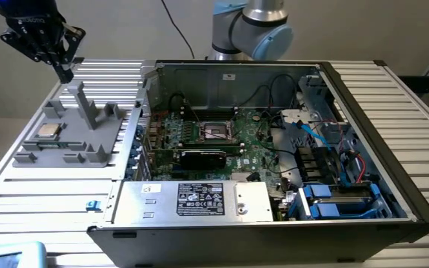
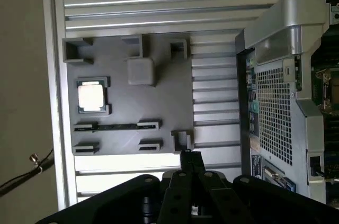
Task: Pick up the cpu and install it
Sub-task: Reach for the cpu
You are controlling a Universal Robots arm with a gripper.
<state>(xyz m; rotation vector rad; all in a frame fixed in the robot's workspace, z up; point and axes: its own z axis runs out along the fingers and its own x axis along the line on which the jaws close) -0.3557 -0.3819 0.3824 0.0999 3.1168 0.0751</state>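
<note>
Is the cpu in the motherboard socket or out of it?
Out. The cpu lies flat in a recess of the grey tray beside the case; the shut gripper hangs apart from it.

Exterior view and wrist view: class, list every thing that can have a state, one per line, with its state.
gripper: shut, holding nothing, raised near the grey fixture
cpu: lying flat in its pocket on the grey fixture, not picked up
computer case: side open, interior exposed
motherboard socket: looks empty
</note>
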